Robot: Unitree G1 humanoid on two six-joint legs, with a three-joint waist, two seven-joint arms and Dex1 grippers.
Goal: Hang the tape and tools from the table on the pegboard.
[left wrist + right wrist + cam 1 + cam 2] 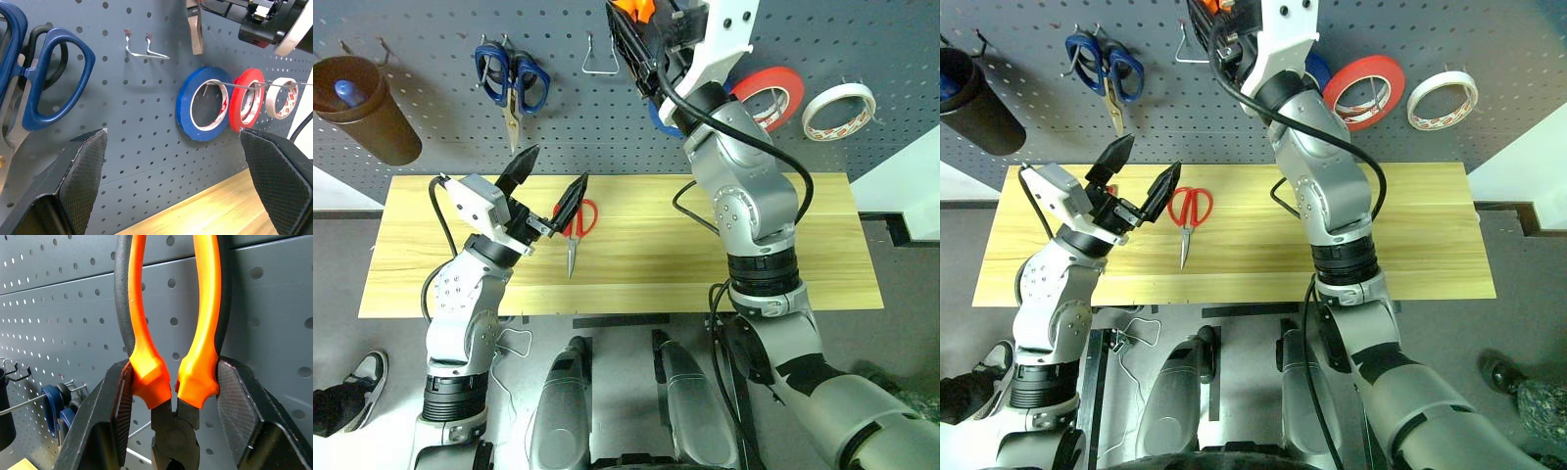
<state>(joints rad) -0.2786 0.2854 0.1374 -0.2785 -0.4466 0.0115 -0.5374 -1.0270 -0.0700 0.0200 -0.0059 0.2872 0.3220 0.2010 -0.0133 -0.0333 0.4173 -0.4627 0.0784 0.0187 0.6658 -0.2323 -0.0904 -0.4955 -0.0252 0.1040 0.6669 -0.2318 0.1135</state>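
Orange-handled pliers are up at the pegboard in my right gripper, fingers half closed and clamped on both handles near the pivot, handles pointing up along the board. Not hooked yet as far as I can see.

Progress: white tape already hangs at the board's right end, beside the red roll and blue roll, each on its own wire hook in the left wrist view. Blue scissors hang upper left, not my job. Empty wire hook sits just left of the pliers, my likely target.

Left to do: red scissors lie flat on the table, blades toward me. Screwdriver looks to be in the cup at the board's left end.

Left gripper hovers above the table just beside the red scissors, fingers spread fully wide, holding nothing, touching nothing.

Roughly a third done, I'd say: tape up, pliers mid-hang, scissors waiting.
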